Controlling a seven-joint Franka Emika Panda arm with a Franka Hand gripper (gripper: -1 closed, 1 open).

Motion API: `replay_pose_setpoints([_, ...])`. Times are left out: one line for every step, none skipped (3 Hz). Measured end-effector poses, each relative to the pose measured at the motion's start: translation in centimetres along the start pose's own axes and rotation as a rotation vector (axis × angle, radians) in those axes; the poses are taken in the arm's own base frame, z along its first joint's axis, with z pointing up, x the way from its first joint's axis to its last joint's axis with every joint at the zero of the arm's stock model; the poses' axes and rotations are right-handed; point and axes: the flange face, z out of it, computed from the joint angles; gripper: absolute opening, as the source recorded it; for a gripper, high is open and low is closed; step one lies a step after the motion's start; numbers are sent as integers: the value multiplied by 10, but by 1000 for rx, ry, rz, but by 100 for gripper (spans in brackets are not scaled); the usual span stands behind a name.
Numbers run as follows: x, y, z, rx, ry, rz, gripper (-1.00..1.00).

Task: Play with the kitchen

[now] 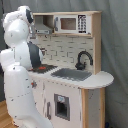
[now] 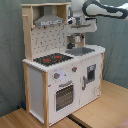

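Kitchen: the large white and light-wood toy kitchen [image 2: 60, 75] stands upright on the wooden floor [image 2: 107, 107], grey curtain behind, oven door facing the second exterior view.
Arm: one white robot arm [image 1: 20, 75] fills the first exterior view's left; in the second exterior view it reaches in from the right, above the sink.
Gripper: the gripper [image 2: 76, 24] hangs over the counter — open or clenched, I cannot tell.
Risk: my read — a descent here could strike the counter or catch the upper shelf edge, and a sideways push might tip the light cabinet.
Count: one grey hood [image 2: 49, 21], one sink [image 1: 71, 74], one faucet, one microwave [image 1: 72, 23], two red-ringed burners [image 2: 52, 59].
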Motion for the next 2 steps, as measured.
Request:
replay_pose_setpoints([-17, 0, 5, 4, -9, 19, -100])
replay_pose_setpoints([-32, 1, 15, 3, -17, 39, -100])
